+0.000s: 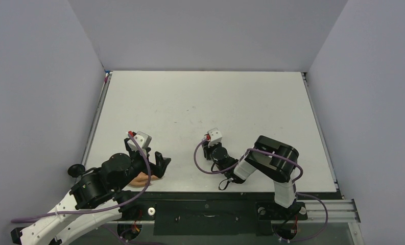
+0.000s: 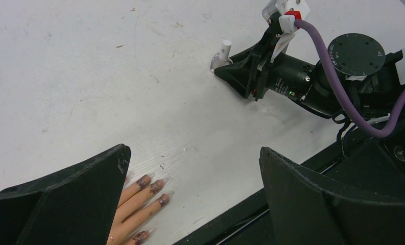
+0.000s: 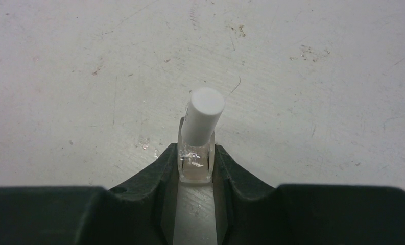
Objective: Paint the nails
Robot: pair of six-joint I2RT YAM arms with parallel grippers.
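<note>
A small peach fake hand (image 2: 131,209) lies flat near the table's front edge, and the left finger of my left gripper covers part of it. Its nails (image 2: 157,185) are dark purplish-brown, with clear tips pointing out onto the table. My left gripper (image 2: 193,153) hovers over the hand, wide open with nothing between its fingers. From the top view the hand (image 1: 139,178) shows just below that gripper (image 1: 157,168). My right gripper (image 3: 196,163) rests low on the table and is shut on a tiny clear bottle (image 3: 195,161) with a white cap (image 3: 204,115), which stands slightly tilted.
The white table (image 1: 205,102) is closed in by grey walls on three sides. A black rail (image 1: 205,204) runs along its near edge, close beside the fake hand. In the left wrist view, the right arm's body and purple cable (image 2: 343,76) lie to the right of the hand.
</note>
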